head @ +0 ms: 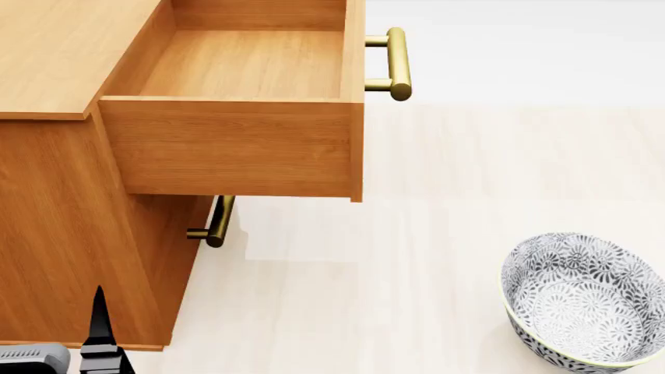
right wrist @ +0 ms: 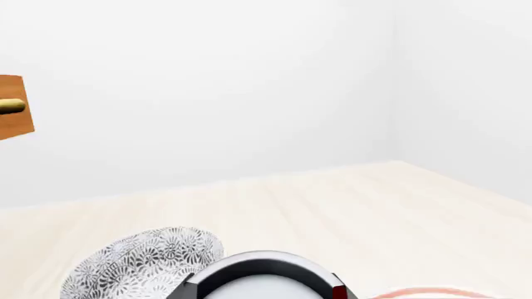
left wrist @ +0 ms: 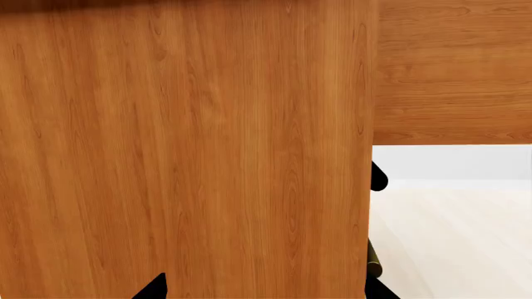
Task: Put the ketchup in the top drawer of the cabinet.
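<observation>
The top drawer [head: 244, 148] of the orange-brown wooden cabinet [head: 62, 226] was pulled fully out, its bare wooden inside exposed and its brass bar handle [head: 396, 64] seen at the front. A silver-topped, red-edged can [right wrist: 264, 281], apparently the ketchup, was seen close up.
</observation>
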